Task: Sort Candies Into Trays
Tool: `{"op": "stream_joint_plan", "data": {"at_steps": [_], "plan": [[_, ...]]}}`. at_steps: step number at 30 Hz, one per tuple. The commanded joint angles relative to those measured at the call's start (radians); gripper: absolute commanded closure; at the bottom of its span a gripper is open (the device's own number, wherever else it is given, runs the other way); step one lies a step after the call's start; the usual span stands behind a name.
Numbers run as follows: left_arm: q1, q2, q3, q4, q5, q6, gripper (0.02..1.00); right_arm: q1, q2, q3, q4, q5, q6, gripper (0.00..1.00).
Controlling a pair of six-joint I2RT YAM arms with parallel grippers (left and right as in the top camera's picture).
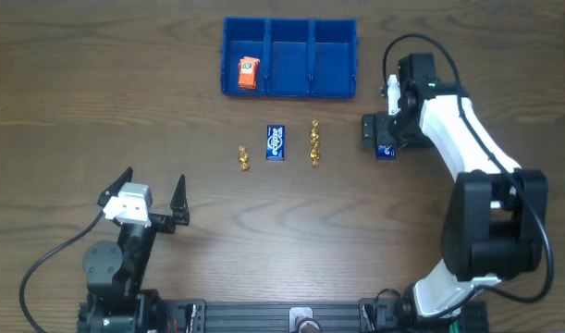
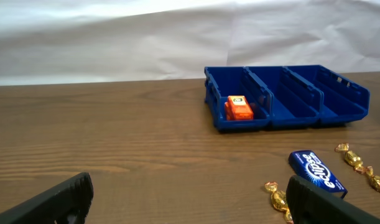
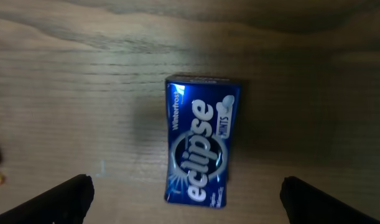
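Spread wide, our right gripper (image 3: 191, 200) hangs over the blue rectangular mint box (image 3: 201, 148) lying flat on the wooden table (image 3: 84, 93); we judge a centred descent, straddling its long sides, grips best

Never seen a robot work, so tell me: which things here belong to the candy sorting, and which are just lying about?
Job:
blue three-bin tray
orange candy pack in it
blue mint box mid-table
second mint box under the right pincer
gold-wrapped candies
left pincer

Just there:
wooden table
black cable
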Motion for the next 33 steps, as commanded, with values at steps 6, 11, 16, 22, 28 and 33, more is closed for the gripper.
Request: {"op": "stream_joint_plan", "data": {"at_steps": [6, 11, 16, 22, 28, 33], "plan": [[0.004, -0.007, -0.021, -0.031, 0.021, 0.011, 0.020, 0.004, 0.083, 0.016, 0.051, 0.068, -0.011, 0.003], [0.004, -0.007, -0.021, -0.031, 0.021, 0.011, 0.020, 0.005, 0.111, 0.016, 0.077, 0.068, -0.011, 0.003], [0.004, -0.007, -0.021, -0.031, 0.021, 0.011, 0.020, 0.004, 0.122, 0.015, 0.077, 0.072, -0.011, 0.001], [0.004, -0.007, -0.021, -0.031, 0.021, 0.011, 0.020, 0.005, 0.124, 0.013, 0.080, 0.087, -0.011, 0.075], [0.004, -0.007, -0.021, -0.031, 0.021, 0.011, 0.020, 0.005, 0.129, 0.013, 0.084, 0.087, -0.011, 0.240], [0.004, -0.007, -0.021, -0.031, 0.021, 0.011, 0.020, 0.005, 0.129, 0.012, 0.084, 0.086, -0.011, 0.327]]}}
